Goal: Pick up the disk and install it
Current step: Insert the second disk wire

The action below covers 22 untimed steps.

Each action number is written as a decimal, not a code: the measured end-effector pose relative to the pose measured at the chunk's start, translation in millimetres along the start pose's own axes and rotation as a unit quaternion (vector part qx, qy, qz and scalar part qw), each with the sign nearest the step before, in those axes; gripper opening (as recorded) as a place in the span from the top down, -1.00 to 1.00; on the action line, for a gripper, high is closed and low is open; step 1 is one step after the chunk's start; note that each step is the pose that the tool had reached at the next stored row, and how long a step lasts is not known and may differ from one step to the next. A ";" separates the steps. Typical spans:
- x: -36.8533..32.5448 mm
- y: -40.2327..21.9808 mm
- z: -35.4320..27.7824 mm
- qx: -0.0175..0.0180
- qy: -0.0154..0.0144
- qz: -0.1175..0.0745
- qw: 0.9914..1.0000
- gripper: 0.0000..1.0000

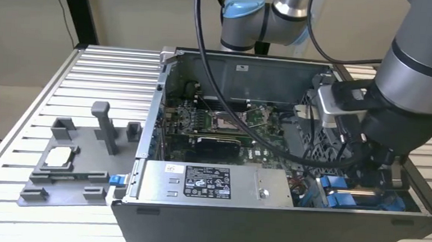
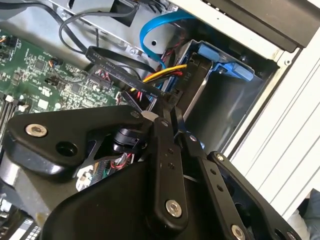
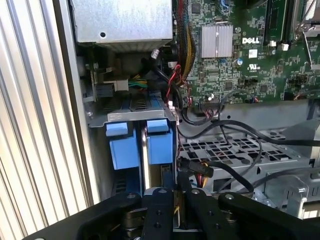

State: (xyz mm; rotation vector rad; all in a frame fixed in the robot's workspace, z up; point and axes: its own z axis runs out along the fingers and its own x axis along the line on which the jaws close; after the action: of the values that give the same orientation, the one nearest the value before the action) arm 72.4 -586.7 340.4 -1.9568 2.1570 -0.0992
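Note:
The disk (image 3: 161, 146) stands on edge in the drive bay at the computer case's front corner, its blue bracket (image 2: 222, 62) facing out of the slot. In the exterior view the disk (image 1: 357, 198) sits low at the case's right end, under the arm. My gripper (image 3: 175, 194) hangs right at the disk's outer edge, its black fingers (image 3: 158, 210) drawn together with only a thin slit between them. In the second wrist view the gripper (image 2: 174, 107) has its tips against the disk's dark end (image 2: 196, 82). Nothing is clamped between the fingers.
A second blue carrier (image 3: 123, 147) sits beside the disk. Black, yellow and red cables (image 2: 150, 77) cross near the bay. The grey power supply (image 1: 197, 182) and the motherboard (image 1: 224, 121) lie inside the case. A grey fixture (image 1: 70, 168) holding a small silver chip stands at the exterior view's left.

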 end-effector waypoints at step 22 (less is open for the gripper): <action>2.1 -1.3 4.1 0.002 0.000 0.000 1.000 1.00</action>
State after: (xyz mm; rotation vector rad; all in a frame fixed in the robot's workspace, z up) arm 74.4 -588.5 336.5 -1.9553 2.1551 -0.1023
